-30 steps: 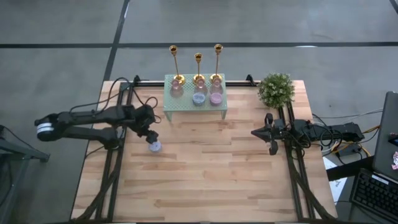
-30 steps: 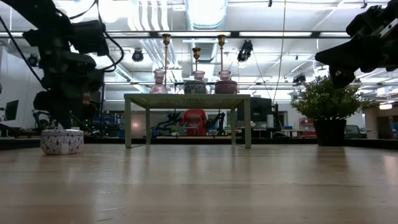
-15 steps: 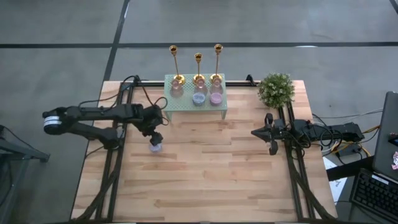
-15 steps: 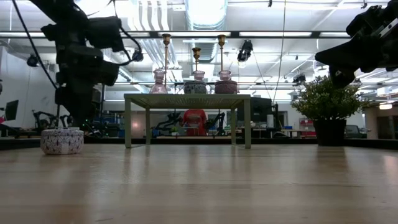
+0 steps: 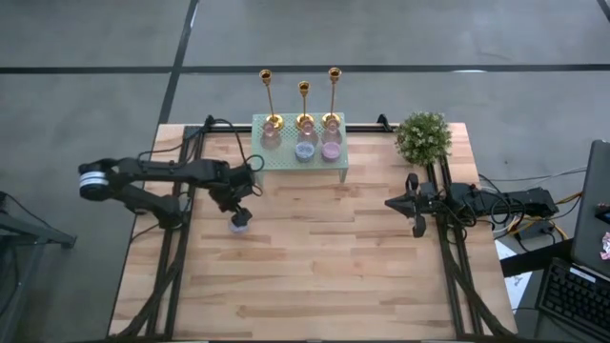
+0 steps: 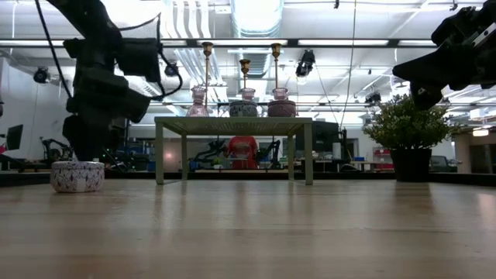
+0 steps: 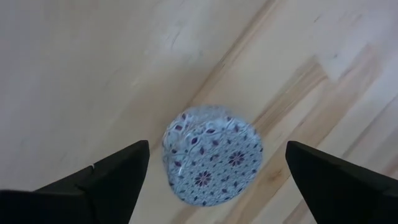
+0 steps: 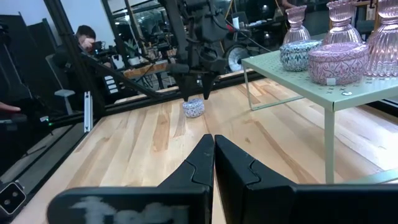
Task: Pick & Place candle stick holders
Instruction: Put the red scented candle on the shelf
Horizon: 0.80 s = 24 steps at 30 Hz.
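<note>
On the green stand [image 5: 298,160], candle stick holders [image 5: 303,103] upright (stems vertical)

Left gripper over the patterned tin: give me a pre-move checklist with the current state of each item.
1. Left gripper open, fingers apart either side of the patterned tin: ok.
2. Tin resting on the wooden table, not lifted: ok.
3. Tin free of finger contact: ok.
4. Right gripper shut, waiting at the table's right side: ok.
5. Three gold candle stick holders upright on the small green table: ok.
</note>
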Motion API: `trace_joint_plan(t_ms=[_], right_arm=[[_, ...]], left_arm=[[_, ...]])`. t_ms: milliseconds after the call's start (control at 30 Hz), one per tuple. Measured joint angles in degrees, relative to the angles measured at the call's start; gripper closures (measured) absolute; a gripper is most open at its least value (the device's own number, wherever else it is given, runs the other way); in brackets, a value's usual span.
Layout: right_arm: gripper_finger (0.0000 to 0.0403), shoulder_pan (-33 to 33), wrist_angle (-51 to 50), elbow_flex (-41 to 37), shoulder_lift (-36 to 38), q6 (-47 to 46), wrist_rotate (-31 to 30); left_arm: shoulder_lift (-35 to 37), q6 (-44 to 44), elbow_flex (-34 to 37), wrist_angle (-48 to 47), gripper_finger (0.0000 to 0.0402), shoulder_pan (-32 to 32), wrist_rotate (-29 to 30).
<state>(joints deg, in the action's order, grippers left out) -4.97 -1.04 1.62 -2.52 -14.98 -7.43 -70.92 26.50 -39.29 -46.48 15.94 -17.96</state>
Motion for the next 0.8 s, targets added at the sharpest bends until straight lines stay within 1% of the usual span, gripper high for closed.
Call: trace_joint_plan(t_ms=[200,400,500,667,800], right_arm=[[0.0394,0.0,0.0,0.01,0.0,0.0,-0.01],[0.0394,0.0,0.0,0.01,0.0,0.0,0.0],[0.0394,0.0,0.0,0.01,0.0,0.0,0.01],[0.0394,0.0,0.0,0.01,0.0,0.0,0.0],[0.0394,0.0,0.0,0.01,0.02,0.0,-0.01]], left_arm=[[-2.69,-0.09,0.0,-2.85,0.0021,-0.07,-0.54],[-4.53,0.18,0.02,-2.62,0.0021,-0.36,-2.67],[-5.41,0.41,0.02,-2.61,0.0021,-1.56,-2.99],[-7.03,0.38,0.01,-1.91,0.0021,-3.58,-2.82],[-7.92,1.5,-0.29,-1.96,0.0021,-4.91,-0.49]])
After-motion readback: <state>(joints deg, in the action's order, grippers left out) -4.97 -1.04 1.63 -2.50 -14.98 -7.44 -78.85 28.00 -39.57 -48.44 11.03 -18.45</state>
